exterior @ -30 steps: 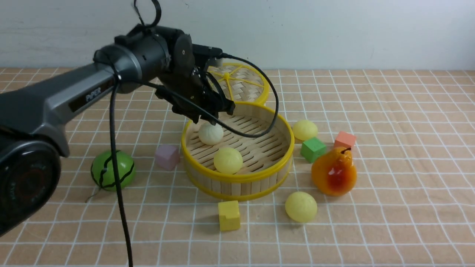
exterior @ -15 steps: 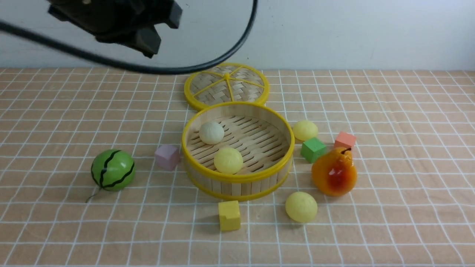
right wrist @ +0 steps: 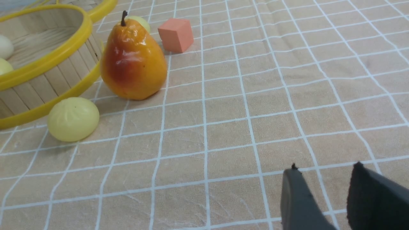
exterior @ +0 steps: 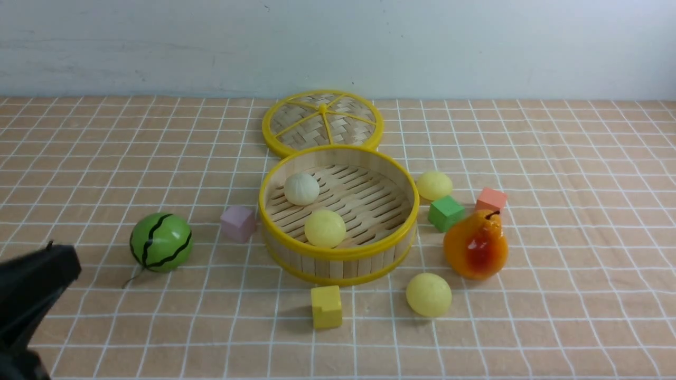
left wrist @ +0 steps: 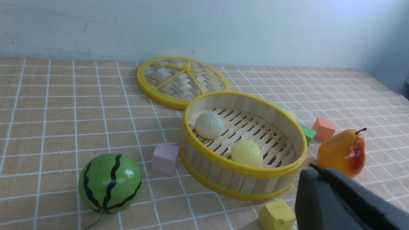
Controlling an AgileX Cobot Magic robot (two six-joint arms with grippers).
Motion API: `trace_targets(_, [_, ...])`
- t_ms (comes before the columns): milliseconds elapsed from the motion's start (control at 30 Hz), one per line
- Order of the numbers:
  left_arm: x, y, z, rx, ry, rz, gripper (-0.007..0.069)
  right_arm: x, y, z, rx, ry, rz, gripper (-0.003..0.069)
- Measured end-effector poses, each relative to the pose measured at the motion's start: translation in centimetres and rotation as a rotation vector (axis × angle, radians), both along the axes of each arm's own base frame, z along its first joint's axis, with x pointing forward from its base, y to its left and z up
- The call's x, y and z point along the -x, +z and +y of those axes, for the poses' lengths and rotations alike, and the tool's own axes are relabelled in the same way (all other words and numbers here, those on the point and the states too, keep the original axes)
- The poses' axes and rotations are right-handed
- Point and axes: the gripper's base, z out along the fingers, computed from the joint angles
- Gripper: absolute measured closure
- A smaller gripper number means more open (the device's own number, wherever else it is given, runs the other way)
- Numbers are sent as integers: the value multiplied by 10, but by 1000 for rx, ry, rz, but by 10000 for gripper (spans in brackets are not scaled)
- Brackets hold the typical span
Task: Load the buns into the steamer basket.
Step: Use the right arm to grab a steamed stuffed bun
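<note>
The steamer basket (exterior: 338, 253) stands mid-table with two buns on its slats: an off-white one (exterior: 301, 188) and a pale yellow one (exterior: 325, 228). Two more yellow buns lie on the cloth, one to the basket's right (exterior: 434, 185) and one in front of it (exterior: 428, 294). My left gripper (exterior: 66, 264) is raised at the front left, far from the basket, shut and empty; its closed tips (left wrist: 314, 172) show in the left wrist view. In the right wrist view my right gripper (right wrist: 326, 167) hangs open over bare cloth, well away from the front bun (right wrist: 73, 119).
The woven lid (exterior: 322, 122) lies behind the basket. A watermelon toy (exterior: 161, 241) and purple cube (exterior: 237, 222) sit left of it, a yellow cube (exterior: 326, 306) in front. Green cube (exterior: 446, 212), coral cube (exterior: 490, 199) and orange pear (exterior: 476, 245) crowd the right.
My left arm drew back from over the basket, passed up out of view, and now is raised at the front left with its jaws shut. The off-white bun stays in the basket.
</note>
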Motion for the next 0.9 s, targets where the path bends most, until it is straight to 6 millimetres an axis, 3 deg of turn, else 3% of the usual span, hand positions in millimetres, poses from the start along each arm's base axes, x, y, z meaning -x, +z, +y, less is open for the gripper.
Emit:
trace_targets(33, [2, -4, 1, 7, 2, -5, 638, 0, 0, 0, 0, 0, 0, 419])
trace_targets(67, [12, -21, 5, 39, 7, -34, 638, 0, 0, 0, 0, 0, 0, 419])
trace_targets(167, [21, -34, 9, 73, 12, -77, 638, 0, 0, 0, 0, 0, 0, 419])
trace_targets(333, [29, -44, 13, 103, 14, -133, 638, 0, 0, 0, 0, 0, 0, 419])
trace_targets(900, [29, -64, 12, 65, 5, -32, 638, 0, 0, 0, 1, 0, 0, 419])
